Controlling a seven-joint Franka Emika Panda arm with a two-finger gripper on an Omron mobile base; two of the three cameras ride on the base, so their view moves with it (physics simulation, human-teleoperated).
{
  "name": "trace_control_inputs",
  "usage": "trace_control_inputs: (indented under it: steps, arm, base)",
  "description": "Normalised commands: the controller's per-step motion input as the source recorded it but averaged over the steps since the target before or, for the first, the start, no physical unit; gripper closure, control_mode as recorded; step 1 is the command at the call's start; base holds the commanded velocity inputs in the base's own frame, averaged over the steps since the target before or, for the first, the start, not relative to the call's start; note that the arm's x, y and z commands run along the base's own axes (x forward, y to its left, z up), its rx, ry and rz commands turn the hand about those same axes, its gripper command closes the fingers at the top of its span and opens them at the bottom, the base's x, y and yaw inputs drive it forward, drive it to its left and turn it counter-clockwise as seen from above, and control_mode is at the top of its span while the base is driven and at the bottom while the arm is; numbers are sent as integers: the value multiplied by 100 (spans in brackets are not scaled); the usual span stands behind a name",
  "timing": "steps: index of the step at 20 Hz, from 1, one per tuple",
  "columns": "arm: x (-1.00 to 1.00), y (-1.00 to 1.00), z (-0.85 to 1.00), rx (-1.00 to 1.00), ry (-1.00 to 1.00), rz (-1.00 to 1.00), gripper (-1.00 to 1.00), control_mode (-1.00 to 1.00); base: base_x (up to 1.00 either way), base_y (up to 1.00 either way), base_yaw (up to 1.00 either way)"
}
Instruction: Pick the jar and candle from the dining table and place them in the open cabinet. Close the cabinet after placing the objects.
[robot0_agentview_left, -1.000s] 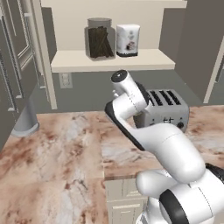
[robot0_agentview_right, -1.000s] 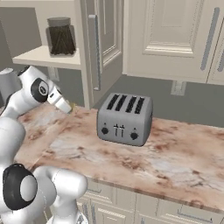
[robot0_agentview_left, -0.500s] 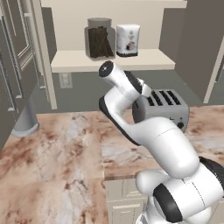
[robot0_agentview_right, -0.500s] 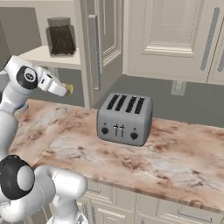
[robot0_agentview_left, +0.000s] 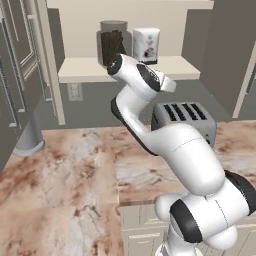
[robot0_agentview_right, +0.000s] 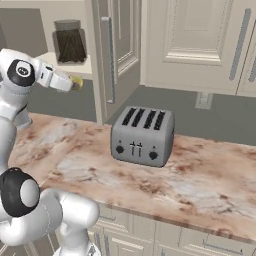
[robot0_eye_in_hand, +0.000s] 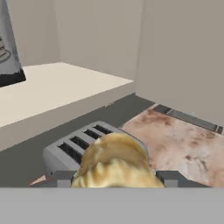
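Between the dark fingertips at six o'clock in the hand view sits the candle, a pale yellow lump that the gripper clasps, one jaw closed against each side. From the right base view the same yellow speck shows at the end of the hand, raised just in front of the cabinet's pale shelf and a little below its front edge, near ten o'clock of the grey toaster. The jar already stands on that shelf toward twelve o'clock in the left base view, with a white canister just beside it at its three o'clock. So the step in hand appears to be carrying the candle up and onto the shelf. To do it well, the arm should lift the candle above the shelf lip before reaching in, or the small cylinder could catch the edge and slip from the grip. It should aim for the bare stretch of shelf that the hand view shows at about ten o'clock, well apart from jar and canister, lower until the candle's base is close to the board, and only then let the jaws part. The open door stands near three o'clock of the hand, so the withdrawal should run straight back toward the marbled dining table.
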Motion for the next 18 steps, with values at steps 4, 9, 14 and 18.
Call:
trace_control_inputs:
  steps: [4, 9, 14, 18]
  arm:
    - [0, -36, 57, -5, -11, 0, 100, -100]
    - [6, -40, 42, 0, -7, 0, 100, -100]
    - [8, -40, 3, 14, 0, 0, 100, -100]
    - [42, -8, 16, 17, 4, 0, 100, -100]
  base:
    - [0, 0, 0]
    - [0, 0, 0]
    - [0, 0, 0]
    - [0, 0, 0]
